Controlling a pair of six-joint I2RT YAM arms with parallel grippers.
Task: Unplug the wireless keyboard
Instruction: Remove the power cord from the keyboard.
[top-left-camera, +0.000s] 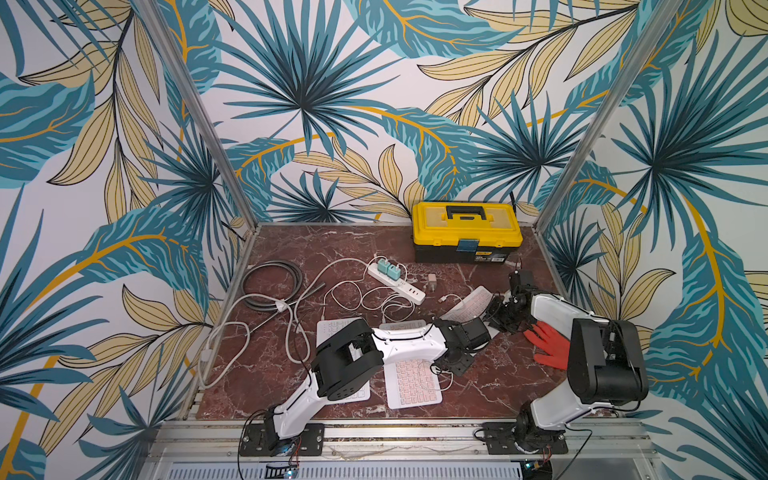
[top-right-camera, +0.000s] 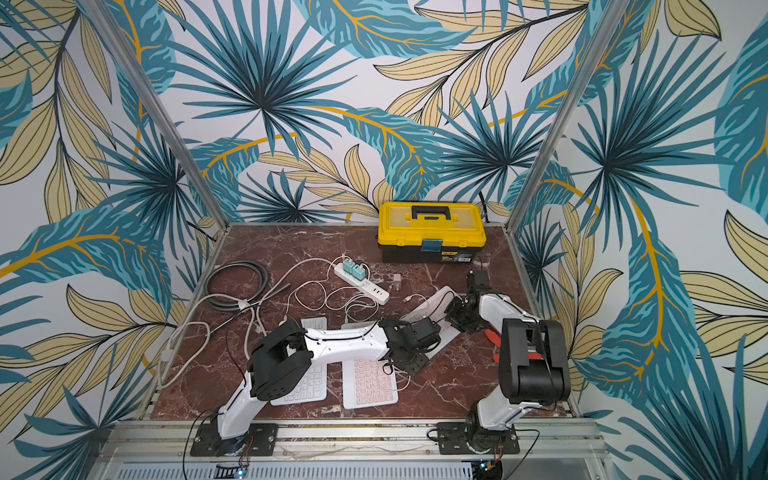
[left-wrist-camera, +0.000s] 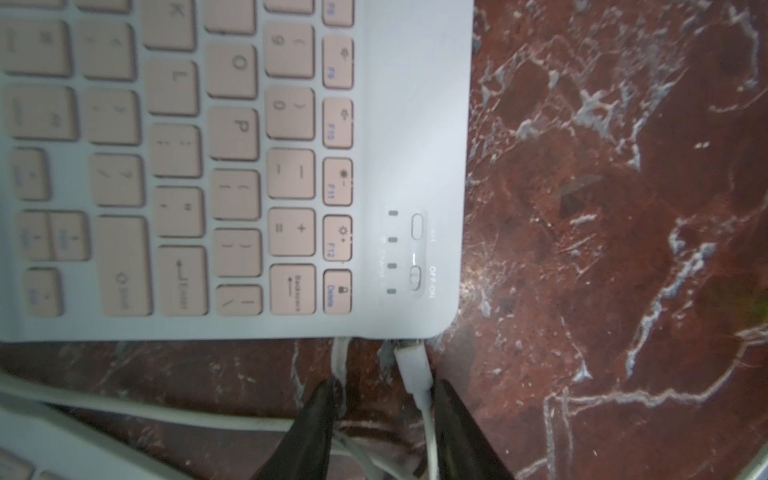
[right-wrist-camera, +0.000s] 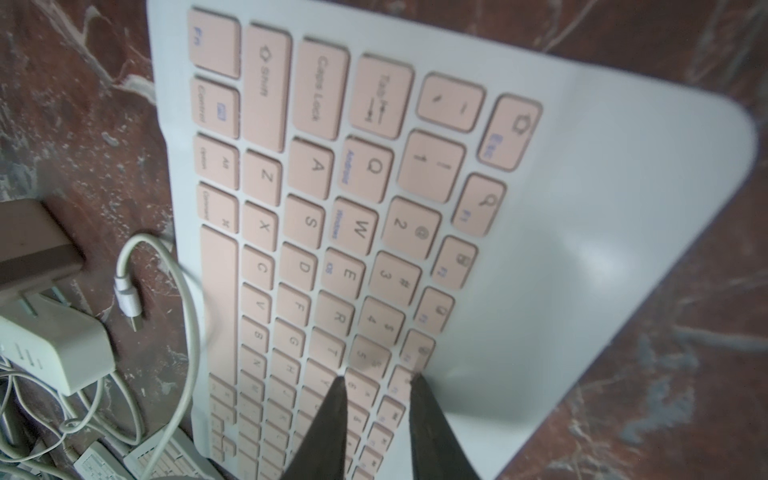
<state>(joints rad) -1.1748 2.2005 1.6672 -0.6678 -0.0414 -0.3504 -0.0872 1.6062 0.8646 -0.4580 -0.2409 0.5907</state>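
Okay, left hand (left-wrist-camera: 384, 384) released, straddling plug (left-wrist-camera: 411, 365) at keyboard (left-wrist-camera: 415, 124) corner | clench plug body, not cord (left-wrist-camera: 431, 434) | tug straight out

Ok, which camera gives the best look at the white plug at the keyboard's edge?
The left wrist view: the white plug sits close and large at the edge of the keyboard, between the fingers of the left gripper. In both top views that gripper covers it. The right wrist view looks at the other end of the same tilted keyboard, not this plug.
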